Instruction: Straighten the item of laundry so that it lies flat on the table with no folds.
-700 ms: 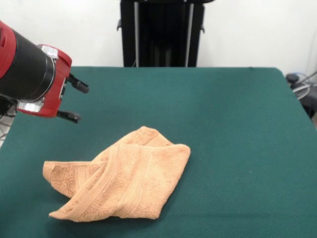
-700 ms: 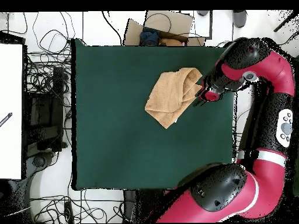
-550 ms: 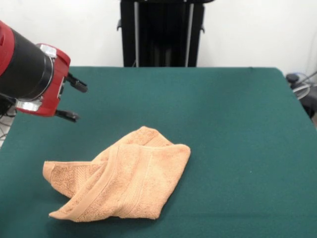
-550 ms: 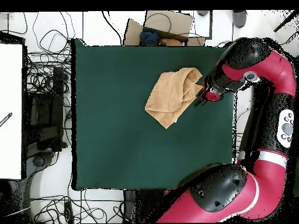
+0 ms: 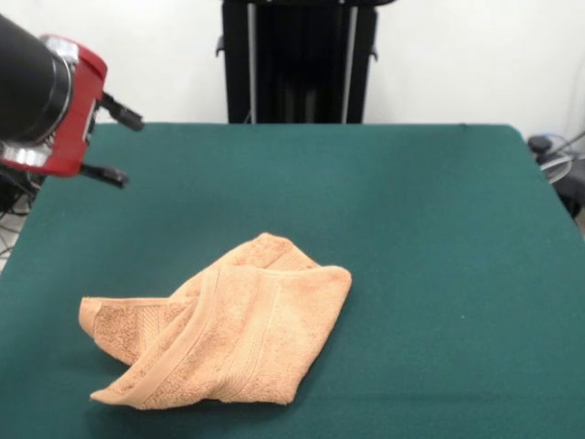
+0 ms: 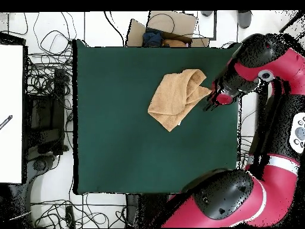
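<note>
On green table (image 5: 439,229) | towel (image 5: 219,334) folded, rumpled | gripper (image 5: 117,144) jaws spread, empty | white wall (image 5: 475,55) behind

Both views are evenly and brightly lit from above, with no glare on the matte green counter (image 5: 439,238) and no hard highlights. Shadows are soft and short: in the front view a faint dark rim hugs the towel (image 5: 224,334) along its edge from about 4 to 7 o'clock, and the gripper (image 5: 114,146) at 10 o'clock casts no clear shadow on the cloth. The front view is reasonably crisp across the frame, with the towel's woven bands readable, while the overhead view is softer and shows little weave.
</note>
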Tool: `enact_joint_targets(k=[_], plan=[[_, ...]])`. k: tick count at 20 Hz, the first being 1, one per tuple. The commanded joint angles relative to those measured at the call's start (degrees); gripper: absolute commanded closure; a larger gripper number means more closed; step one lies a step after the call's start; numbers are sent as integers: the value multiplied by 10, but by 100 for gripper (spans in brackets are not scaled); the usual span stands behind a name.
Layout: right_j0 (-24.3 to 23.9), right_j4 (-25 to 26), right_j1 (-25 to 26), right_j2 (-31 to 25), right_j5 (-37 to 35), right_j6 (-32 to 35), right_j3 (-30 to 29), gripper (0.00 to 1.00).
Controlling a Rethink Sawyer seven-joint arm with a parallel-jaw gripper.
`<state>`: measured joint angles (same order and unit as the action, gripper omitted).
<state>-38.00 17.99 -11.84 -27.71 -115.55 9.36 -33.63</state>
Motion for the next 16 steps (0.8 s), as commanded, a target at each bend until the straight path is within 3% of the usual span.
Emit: enact_joint_targets(k=[1,16], plan=[[9,33,1,8,-60,61,-1,0],[4,39,1,8,-66,53,4,0]])
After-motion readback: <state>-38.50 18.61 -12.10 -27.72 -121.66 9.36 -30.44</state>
